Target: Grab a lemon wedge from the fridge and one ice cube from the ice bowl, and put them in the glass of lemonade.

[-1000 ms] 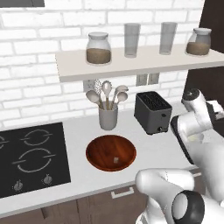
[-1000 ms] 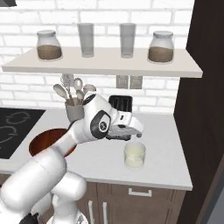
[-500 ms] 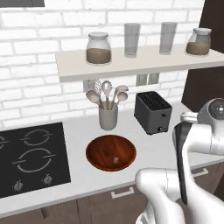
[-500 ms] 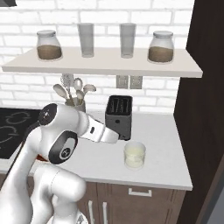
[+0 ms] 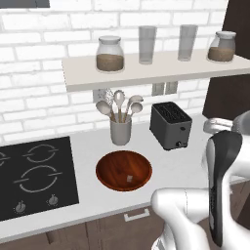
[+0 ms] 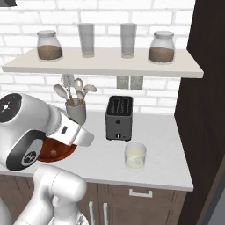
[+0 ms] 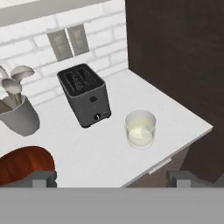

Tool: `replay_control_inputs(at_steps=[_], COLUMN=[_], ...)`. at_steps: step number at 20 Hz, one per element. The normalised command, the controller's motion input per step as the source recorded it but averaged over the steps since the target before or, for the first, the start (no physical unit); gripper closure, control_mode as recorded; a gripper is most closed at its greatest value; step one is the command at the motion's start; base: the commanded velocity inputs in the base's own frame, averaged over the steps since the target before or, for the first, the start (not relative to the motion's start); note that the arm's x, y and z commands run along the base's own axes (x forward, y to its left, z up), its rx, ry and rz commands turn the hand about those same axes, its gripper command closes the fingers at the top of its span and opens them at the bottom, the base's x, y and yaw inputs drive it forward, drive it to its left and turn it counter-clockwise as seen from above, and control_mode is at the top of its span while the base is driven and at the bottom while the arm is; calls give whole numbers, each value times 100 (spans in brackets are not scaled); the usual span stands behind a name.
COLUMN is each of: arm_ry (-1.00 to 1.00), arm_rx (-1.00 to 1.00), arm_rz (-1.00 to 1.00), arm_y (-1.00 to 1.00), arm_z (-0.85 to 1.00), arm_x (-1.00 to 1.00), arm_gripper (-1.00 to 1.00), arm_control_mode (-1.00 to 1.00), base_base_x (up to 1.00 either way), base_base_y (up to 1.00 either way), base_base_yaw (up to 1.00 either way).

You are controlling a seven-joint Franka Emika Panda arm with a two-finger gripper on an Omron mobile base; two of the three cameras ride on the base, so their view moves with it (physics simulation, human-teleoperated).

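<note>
Your gripper is spread wide and holds nothing. The ice cube sits in the bowl, middle of the left view. It looks tiny, hard and slippery, so pinch its flat sides gently. The glass breaks easily; it stands mid-frame in the hand view.

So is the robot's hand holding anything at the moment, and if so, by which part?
Nothing is held. The hand is open, its fingertips wide apart with bare counter between them, left of the glass and toaster.
</note>
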Motion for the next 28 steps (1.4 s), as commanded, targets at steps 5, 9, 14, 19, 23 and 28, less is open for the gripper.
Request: replay_control_inputs(at_steps=[5,9,14,19,23,28], arm_ry=[8,14,4,0,0,0], arm_rx=[0,0,-3,0,0,0], arm_rz=[23,25,3,0,0,0], arm_y=[43,37,9,0,0,0], arm_z=[-22,-19,-6,0,0,0], arm_x=[-9,0,-5,0,0,0], arm_gripper=[-100,-100,-100,-100,-100,-100], arm_control_mode=[-100,-100,100,100,100,100], base_base_x=[0,0,-62,-99,-76,-54], base_base_y=[0,0,9,-55,-100,-100], base_base_yaw=[0,0,1,0,0,0])
